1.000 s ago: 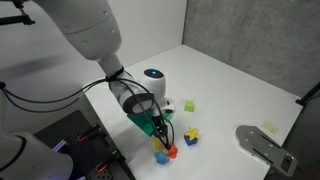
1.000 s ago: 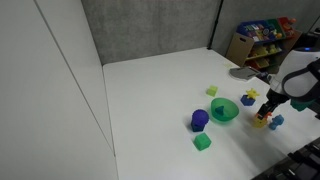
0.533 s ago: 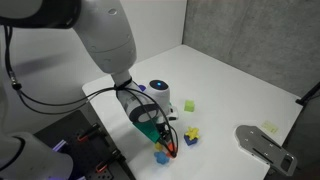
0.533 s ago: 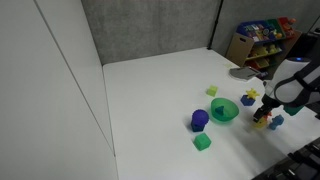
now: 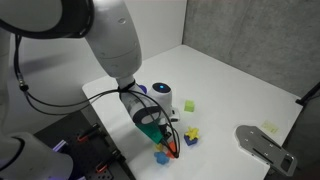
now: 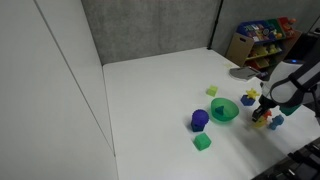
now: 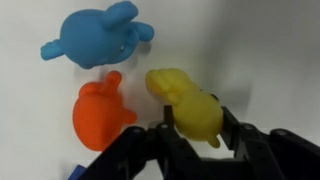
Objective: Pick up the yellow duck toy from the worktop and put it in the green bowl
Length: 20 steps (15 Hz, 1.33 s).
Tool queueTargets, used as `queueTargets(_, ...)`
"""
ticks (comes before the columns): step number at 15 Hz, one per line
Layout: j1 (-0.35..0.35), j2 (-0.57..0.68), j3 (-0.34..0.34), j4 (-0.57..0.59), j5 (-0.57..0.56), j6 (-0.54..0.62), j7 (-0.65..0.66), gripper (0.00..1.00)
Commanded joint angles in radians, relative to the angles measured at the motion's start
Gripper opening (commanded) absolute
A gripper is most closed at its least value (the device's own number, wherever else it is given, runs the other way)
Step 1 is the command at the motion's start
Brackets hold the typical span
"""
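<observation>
In the wrist view the yellow duck toy (image 7: 185, 103) lies on the white worktop (image 7: 270, 50), and my gripper (image 7: 200, 122) is closing on it, one black finger (image 7: 170, 125) at each side of its body. In both exterior views the gripper (image 5: 168, 146) (image 6: 263, 116) points down at a cluster of small toys near the table's edge. The green bowl (image 6: 225, 110) stands near that cluster; in an exterior view it is mostly hidden behind the gripper's body.
An orange toy (image 7: 103, 108) and a blue toy (image 7: 95, 40) lie close to the duck. A purple ball on a blue base (image 6: 199, 119), a green cube (image 6: 202, 142), a pale yellow-green cube (image 6: 212, 91) and a yellow-and-blue star piece (image 6: 251, 97) surround the bowl. The table edge is near the gripper.
The arm has settled lower over the toy cluster, and the jaws are closing in on the duck's sides.
</observation>
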Motion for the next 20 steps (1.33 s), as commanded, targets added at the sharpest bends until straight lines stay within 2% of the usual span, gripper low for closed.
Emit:
queueTargets(1, -0.035, -0.058, 0.036, 0.013, 0.022, -0.051, -0.013, 0.20)
queueTargets(5, -0.029, -0.128, 0.061, 0.019, 0.058, -0.120, -0.001, 0.16)
queueTargets(12, 0.047, -0.254, 0.052, 0.079, 0.138, -0.267, 0.052, 0.16)
queueTargets(20, 0.115, -0.207, 0.082, 0.161, 0.237, -0.229, 0.080, 0.16)
